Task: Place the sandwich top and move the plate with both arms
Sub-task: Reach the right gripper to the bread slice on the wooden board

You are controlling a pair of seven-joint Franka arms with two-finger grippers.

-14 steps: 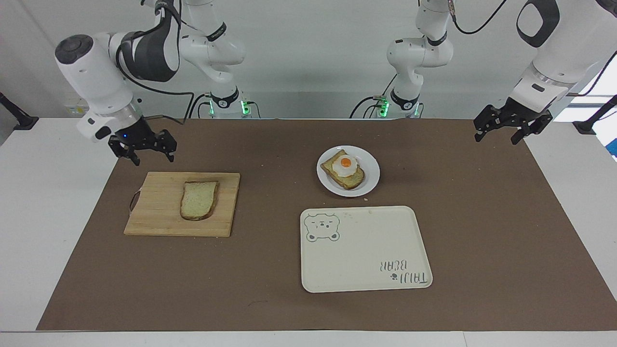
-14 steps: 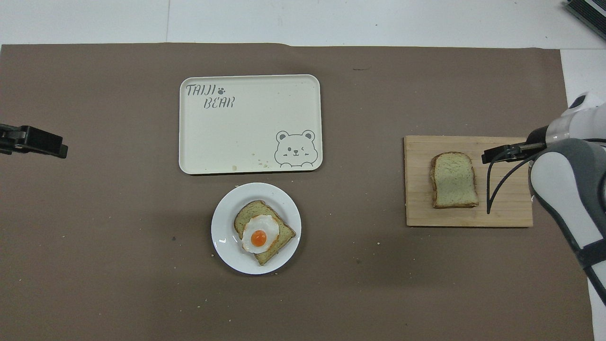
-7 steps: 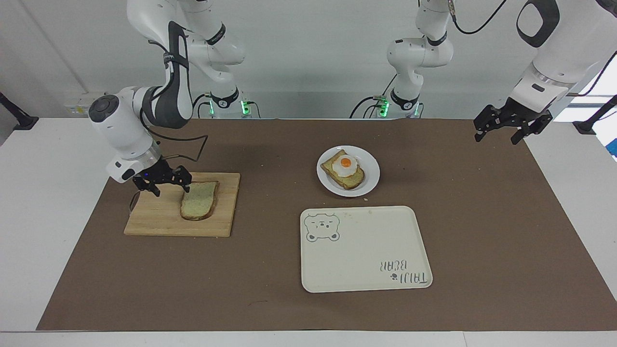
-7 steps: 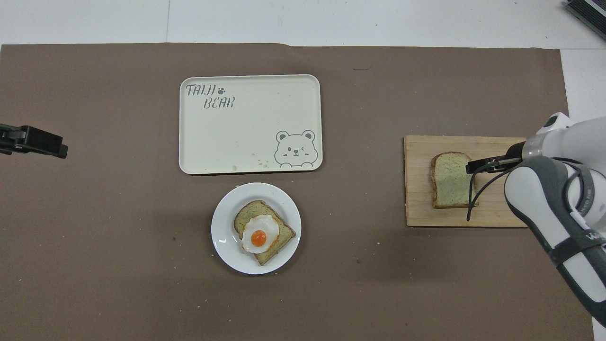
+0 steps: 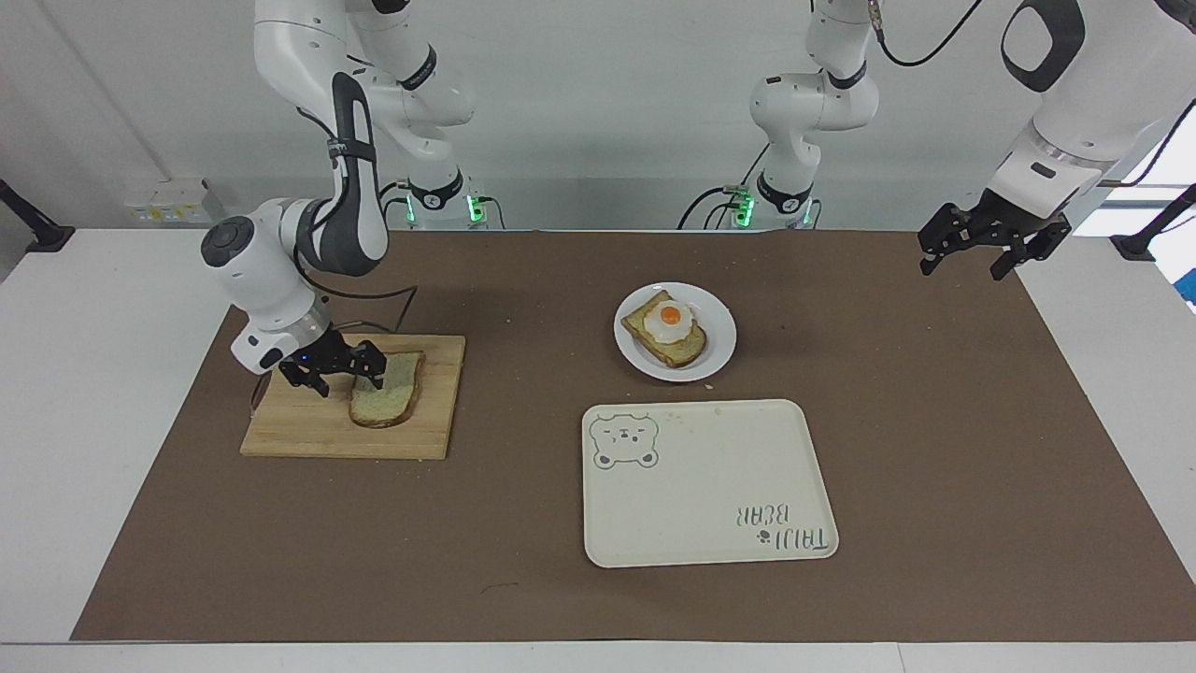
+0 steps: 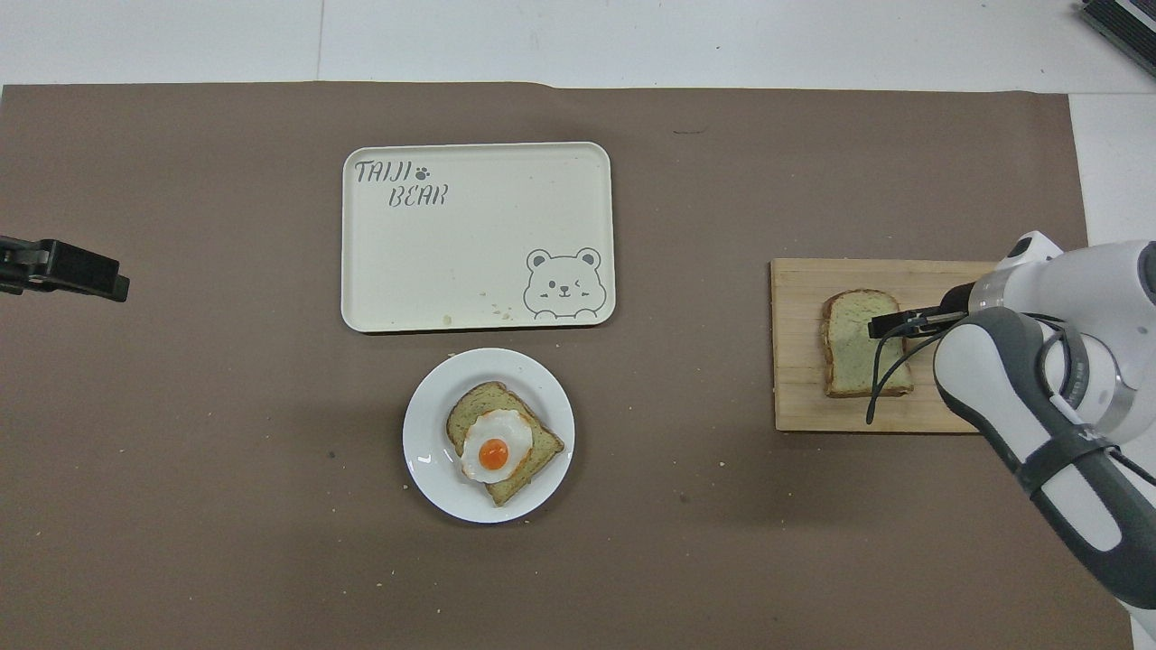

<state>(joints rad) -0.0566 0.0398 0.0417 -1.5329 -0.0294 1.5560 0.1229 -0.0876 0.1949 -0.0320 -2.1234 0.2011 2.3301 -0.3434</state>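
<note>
white plate (image 5: 715,353) holds egg-topped bread (image 5: 665,329) (tray (image 5: 710,505) bare).

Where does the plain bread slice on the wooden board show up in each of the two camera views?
Facing view: the sandwich top lies on the cutting board at the picture's left, the right gripper at its edge.
Overhead view: the same slice lies at the picture's right.
Shared landmark: the bear tray, farther from the robots than the plate.

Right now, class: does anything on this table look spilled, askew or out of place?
Only small things: crumbs dot the brown mat around the plate, and a few lie on the bear tray.
</note>
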